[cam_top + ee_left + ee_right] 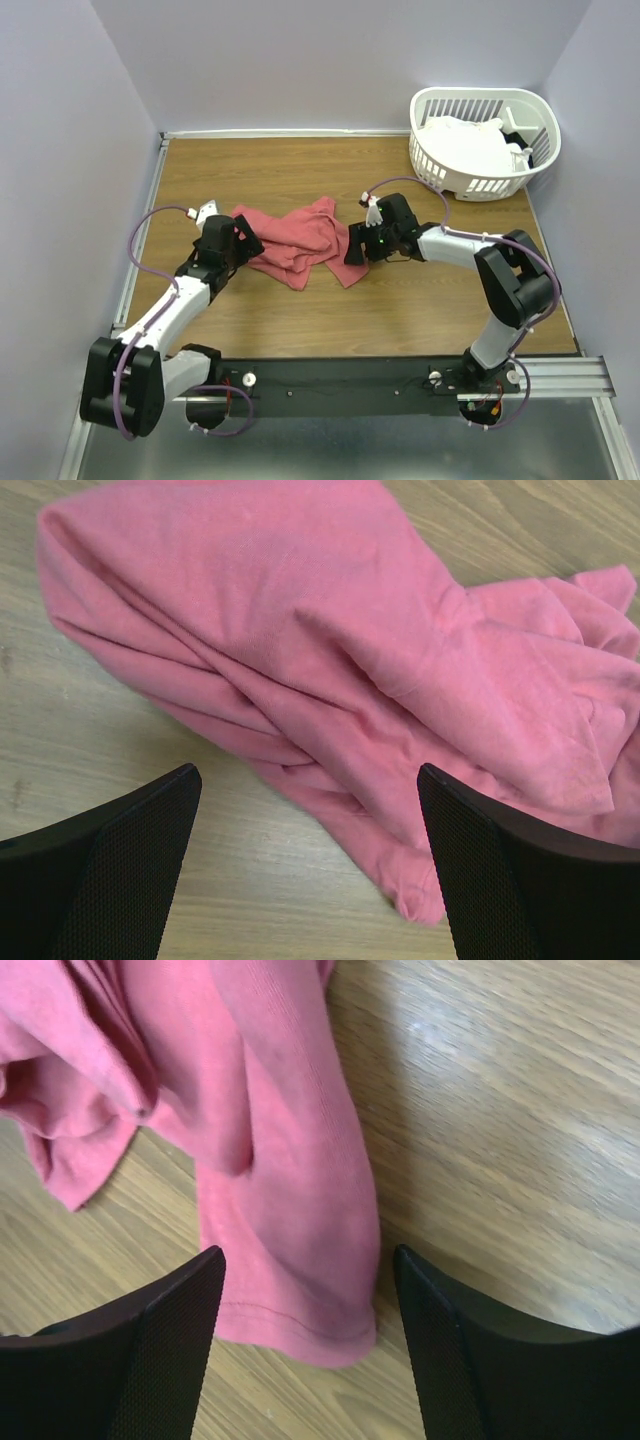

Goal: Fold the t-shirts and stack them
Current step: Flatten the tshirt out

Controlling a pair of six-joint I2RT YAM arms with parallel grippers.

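The red t-shirt (300, 240) is being readied for pinching by the left claw (308, 780) and right claw (308, 1255), both spread

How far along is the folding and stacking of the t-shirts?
Done: nothing folded or stacked. In hand: the red shirt lies crumpled, open left fingers at one end, open right fingers straddling a hem at the other. Remaining: fold it, then the white shirts in the basket.

Coral-red tee (298, 240) crumpled on table (420, 320) ctr; white tees (465, 148) in basket (455, 178).
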